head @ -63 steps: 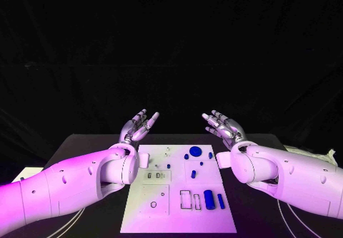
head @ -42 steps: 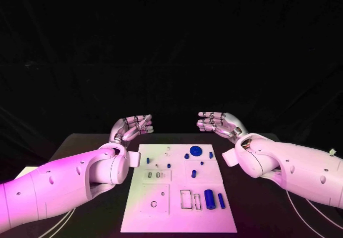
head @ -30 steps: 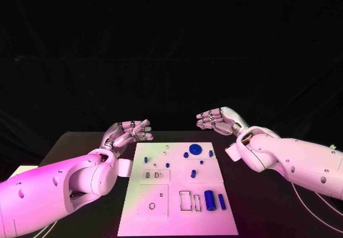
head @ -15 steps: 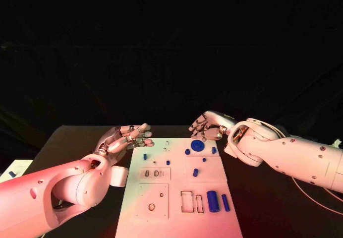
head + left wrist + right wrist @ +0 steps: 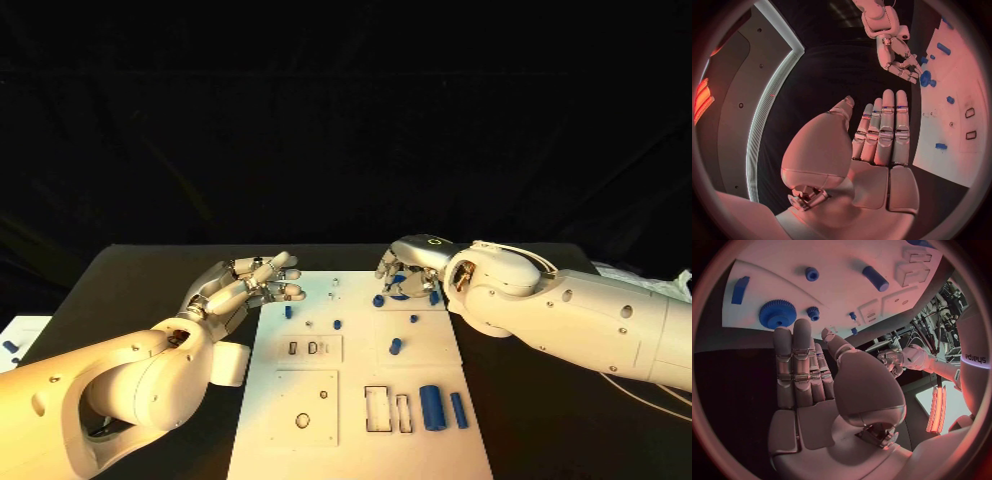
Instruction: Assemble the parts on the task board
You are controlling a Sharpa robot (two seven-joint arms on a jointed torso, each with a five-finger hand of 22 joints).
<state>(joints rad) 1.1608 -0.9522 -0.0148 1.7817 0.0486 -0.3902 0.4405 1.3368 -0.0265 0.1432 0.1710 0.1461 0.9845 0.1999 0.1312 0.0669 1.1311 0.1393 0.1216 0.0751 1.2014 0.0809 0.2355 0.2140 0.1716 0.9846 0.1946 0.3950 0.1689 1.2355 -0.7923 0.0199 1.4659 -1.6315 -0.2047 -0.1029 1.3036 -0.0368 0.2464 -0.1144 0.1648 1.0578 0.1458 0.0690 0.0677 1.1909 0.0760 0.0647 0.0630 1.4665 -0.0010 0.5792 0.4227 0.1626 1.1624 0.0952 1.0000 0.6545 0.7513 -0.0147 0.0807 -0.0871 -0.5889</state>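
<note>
**Head view: both hands at the far end of the task board**

Head view shows the task board [image 5: 361, 400] lying in the middle of the black counter [image 5: 130, 275], its long side running away from the robot. Small blue parts sit on it: a large round gear [image 5: 777, 313] at the far end, a few short pegs [image 5: 394, 346] in the middle, and two longer blue cylinders [image 5: 430, 408] lying side by side near the close right corner, beside rectangular slots [image 5: 375, 408].

The right hand [image 5: 408, 268] hangs over the far end of the board, directly above the gear, its fingers [image 5: 802, 360] bent and close together, grasping nothing.

The left hand [image 5: 245, 285] is just beside the board's far left edge, over the counter. Its fingers [image 5: 887, 125] are stretched out, released, with nothing in them.
</note>
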